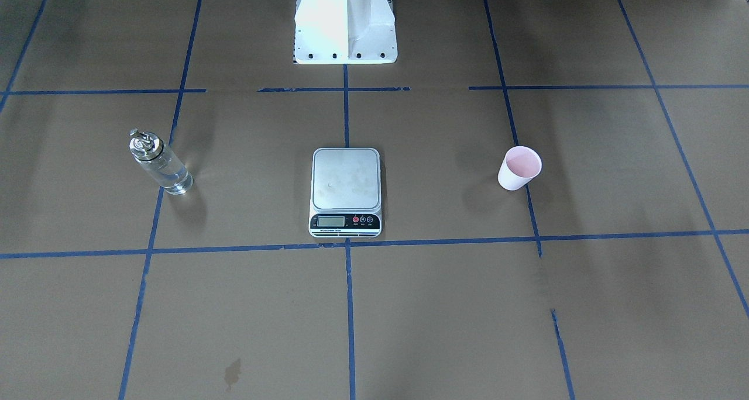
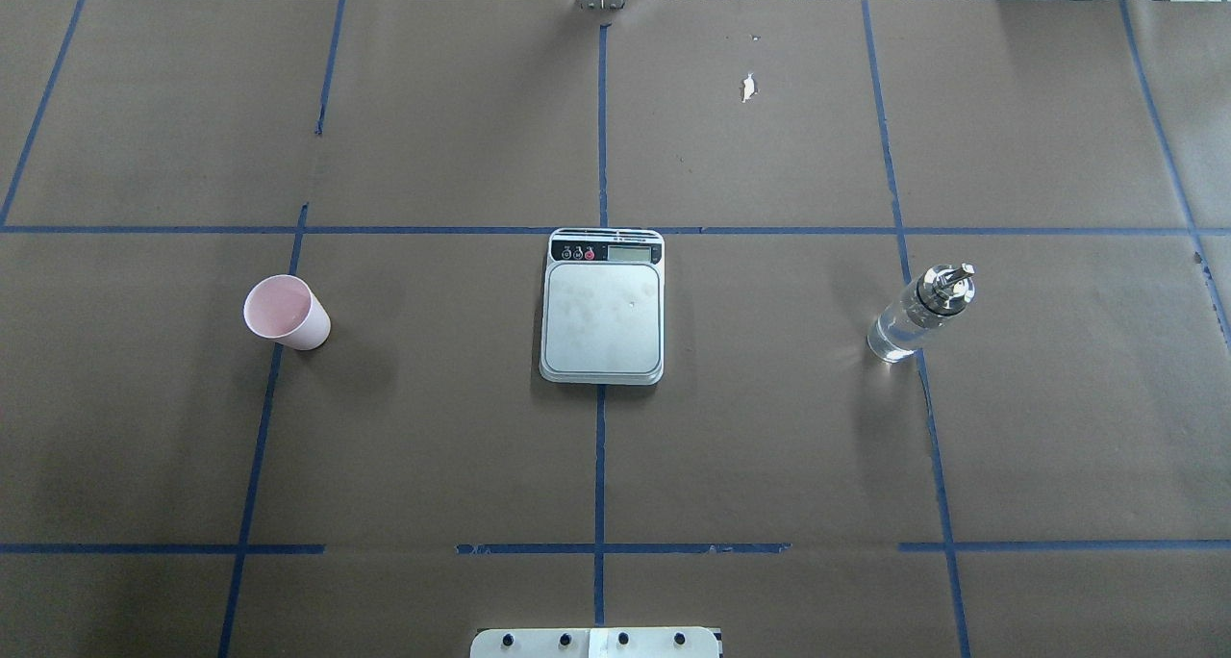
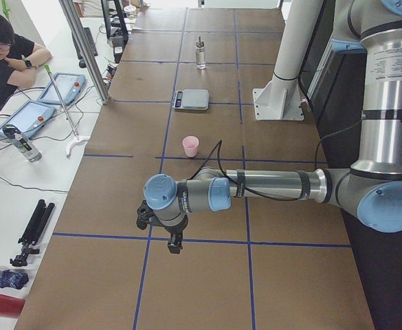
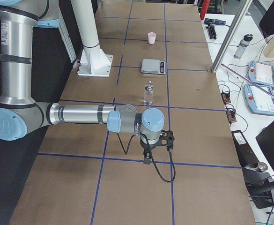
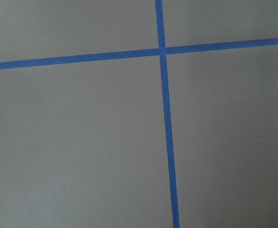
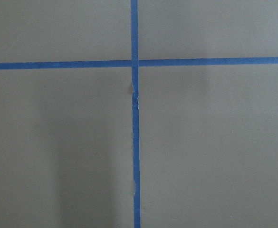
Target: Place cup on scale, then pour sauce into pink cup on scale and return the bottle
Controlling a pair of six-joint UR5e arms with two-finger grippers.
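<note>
The pink cup (image 2: 286,312) stands upright on the table, well left of the scale (image 2: 603,307); it also shows in the front view (image 1: 519,168). The scale (image 1: 346,190) sits at the table's middle with a bare platform. The clear glass bottle (image 2: 920,313) with a silver cap stands upright right of the scale, and in the front view (image 1: 160,162) on the left. No sauce stream shows. My left gripper (image 3: 175,247) hangs over the near table end, far from the cup (image 3: 190,146). My right gripper (image 4: 146,161) hangs short of the bottle (image 4: 148,93). Both are open.
Brown paper with blue tape lines covers the table (image 2: 769,446). The white robot base (image 1: 345,23) stands behind the scale. A person (image 3: 5,58), tablets and a metal post (image 3: 84,48) are beside the table. Both wrist views show only paper and tape.
</note>
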